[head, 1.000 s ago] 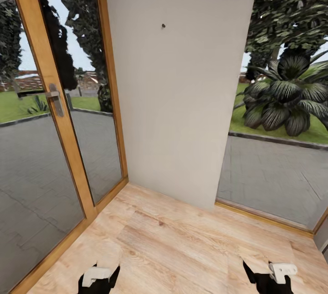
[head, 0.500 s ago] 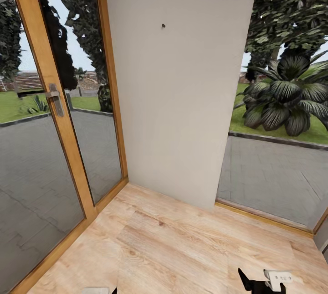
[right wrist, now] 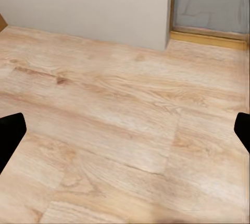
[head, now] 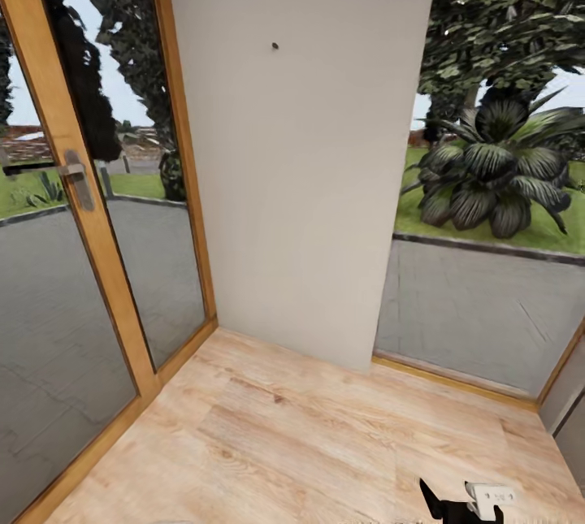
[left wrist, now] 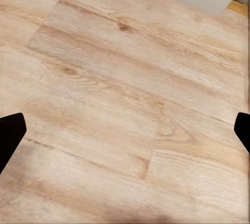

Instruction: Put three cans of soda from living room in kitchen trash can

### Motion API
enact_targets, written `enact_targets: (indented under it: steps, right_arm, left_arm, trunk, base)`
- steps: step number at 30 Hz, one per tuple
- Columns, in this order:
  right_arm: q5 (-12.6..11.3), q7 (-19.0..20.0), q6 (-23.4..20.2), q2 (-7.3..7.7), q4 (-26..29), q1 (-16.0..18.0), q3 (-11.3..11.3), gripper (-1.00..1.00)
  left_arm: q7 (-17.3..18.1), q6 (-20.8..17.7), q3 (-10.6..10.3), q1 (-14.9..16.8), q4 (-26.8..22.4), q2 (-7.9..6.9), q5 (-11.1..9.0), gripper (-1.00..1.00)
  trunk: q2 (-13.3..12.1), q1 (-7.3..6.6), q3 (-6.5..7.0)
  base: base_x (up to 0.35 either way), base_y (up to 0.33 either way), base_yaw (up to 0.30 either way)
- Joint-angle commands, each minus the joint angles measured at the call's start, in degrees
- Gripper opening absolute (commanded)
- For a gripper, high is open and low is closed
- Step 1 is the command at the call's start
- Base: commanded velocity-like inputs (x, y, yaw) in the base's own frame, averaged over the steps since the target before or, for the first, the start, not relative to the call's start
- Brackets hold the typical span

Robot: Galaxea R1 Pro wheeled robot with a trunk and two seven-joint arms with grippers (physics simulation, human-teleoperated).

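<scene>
The cans of soda and the tash can are out of view. I face a corner of the living room: a white wall panel (head: 309, 150) between wood-framed glass doors (head: 89, 207). My right gripper (head: 457, 508) peeks in at the head view's lower edge above the wood floor (head: 309, 435). In the right wrist view, the right gripper (right wrist: 125, 133) is open over bare floorboards, its dark fingertips (right wrist: 10, 130) far apart. The left gripper (left wrist: 125, 133) is also open above the floor, with nothing between its fingertips (left wrist: 9, 133).
The glass door with a metal handle (head: 77, 179) closes off the left side. A glazed panel (head: 479, 305) on the right looks onto a paved yard and a large dark plant (head: 487, 175). The wall stands close ahead.
The camera has turned slightly right, so the whole scene shifted left. Both grippers sank lower in the head view; the left one dropped below its edge.
</scene>
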State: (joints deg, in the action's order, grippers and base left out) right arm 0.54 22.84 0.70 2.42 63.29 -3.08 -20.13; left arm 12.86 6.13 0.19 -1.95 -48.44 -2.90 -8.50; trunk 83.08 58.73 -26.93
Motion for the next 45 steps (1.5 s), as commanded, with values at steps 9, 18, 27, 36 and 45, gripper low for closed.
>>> enact_targets:
  steps: [9,18,27,36,45]
  right_arm:
    - [-0.02,0.01,0.00,0.07,-0.47,0.00,-0.05,1.00]
    - [0.03,0.00,0.00,0.11,-1.62,0.08,-0.10,1.00]
    - [0.12,0.01,0.00,0.11,-1.90,0.09,-0.15,1.00]
    - [0.07,0.00,0.00,0.05,-2.10,0.09,-0.13,1.00]
    - [0.07,-0.01,0.00,0.04,-2.20,0.09,-0.09,1.00]
  left_arm:
    - [0.03,-0.05,-0.01,0.00,0.17,0.00,-0.01,1.00]
    - [0.06,-0.06,-0.01,0.00,0.21,0.00,0.22,1.00]
    - [0.16,-0.06,-0.01,0.00,0.22,-0.08,0.09,1.00]
    - [0.42,-0.06,-0.01,-0.07,0.12,-0.08,-0.18,1.00]
    - [0.42,-0.06,-0.05,-0.07,0.18,-0.09,-0.02,1.00]
  trunk:
    - [0.00,0.00,0.00]
    - [0.00,0.00,0.00]
    - [0.00,0.00,0.00]
    - [0.00,0.00,0.00]
    - [0.00,0.00,0.00]
  base:
    - [0.000,0.000,-0.243]
    - [0.000,0.000,-0.251]
    - [0.000,0.000,-0.252]
    - [0.000,0.000,-0.252]
    - [0.000,0.000,-0.252]
